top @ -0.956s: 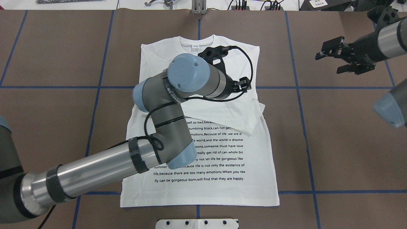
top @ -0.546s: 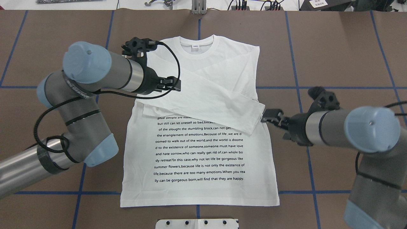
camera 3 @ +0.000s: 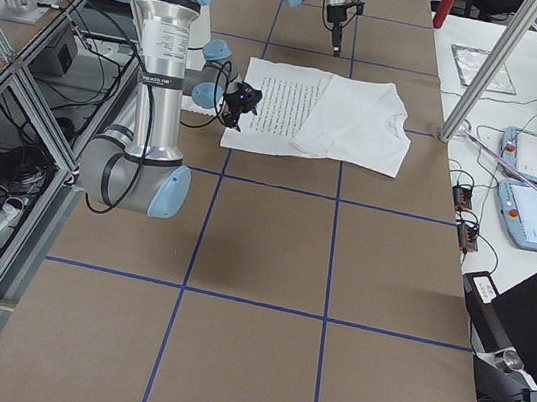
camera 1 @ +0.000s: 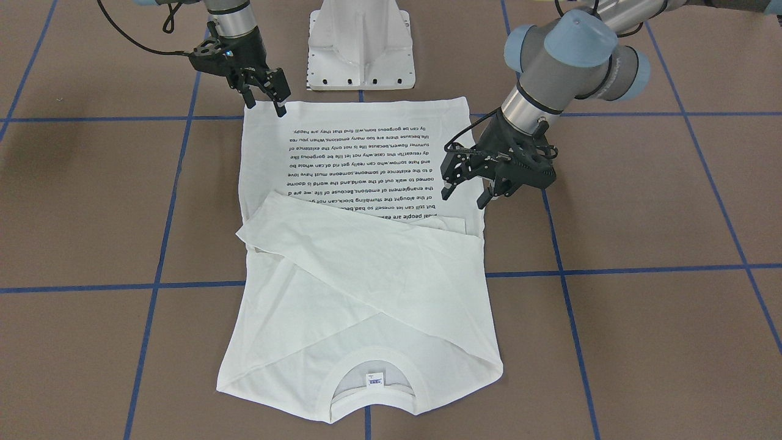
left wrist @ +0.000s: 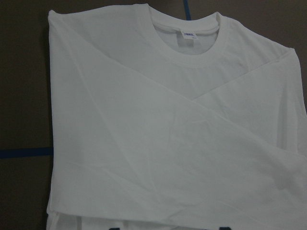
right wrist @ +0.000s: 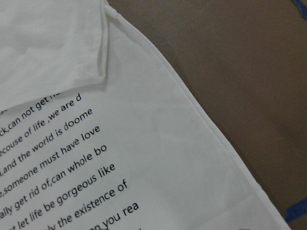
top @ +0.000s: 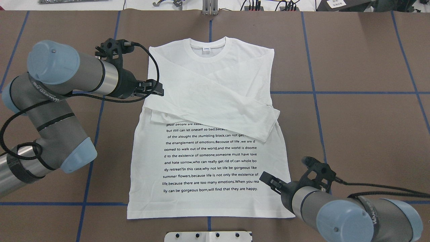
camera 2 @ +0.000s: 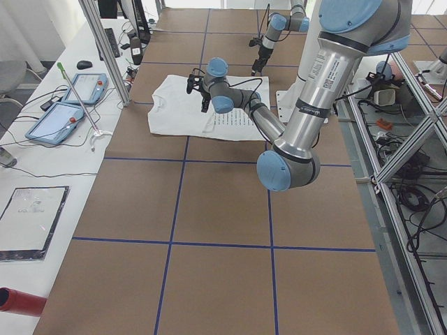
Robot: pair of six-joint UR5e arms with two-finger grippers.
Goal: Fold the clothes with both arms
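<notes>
table (top: 369, 141): carrying everything, stretching well past both tools.
shirt (top: 215, 161): lying flat and print-up beneath the two tools. Its full length is showing, so the body folds are looking not yet begun.
sleeves (top: 231, 107): already lying crossed over the chest (that step is looking done).
left gripper (camera 1: 465, 194): hovering spread and empty, straddling the shirt's side edge just short of the sleeve fold.
right gripper (camera 1: 266, 101): hanging spread and empty over the hem corner; whether it is touching cloth, I cannot tell.
</notes>
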